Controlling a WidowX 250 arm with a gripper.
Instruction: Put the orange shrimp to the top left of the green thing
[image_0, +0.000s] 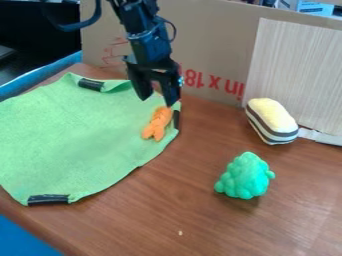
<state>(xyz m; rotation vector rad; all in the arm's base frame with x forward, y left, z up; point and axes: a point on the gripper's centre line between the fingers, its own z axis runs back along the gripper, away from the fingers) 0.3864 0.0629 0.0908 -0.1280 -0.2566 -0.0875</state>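
Note:
The gripper (157, 101) hangs at the upper middle of the view, its two fingers apart with nothing seen between them. Just below the fingertips, the orange shrimp (157, 123) lies on the right part of the green cloth (67, 135), near a black strip on the cloth's edge. One fingertip overlaps the shrimp's upper end in the view; whether they touch, I cannot tell. A lumpy green toy (245, 176) rests on the brown table to the lower right of the shrimp, well apart from the cloth.
A yellow, white and dark striped toy (271, 121) lies at the right, near a cardboard wall (210, 50) behind the table (200, 220). More black strips mark the cloth's upper edge and lower left corner.

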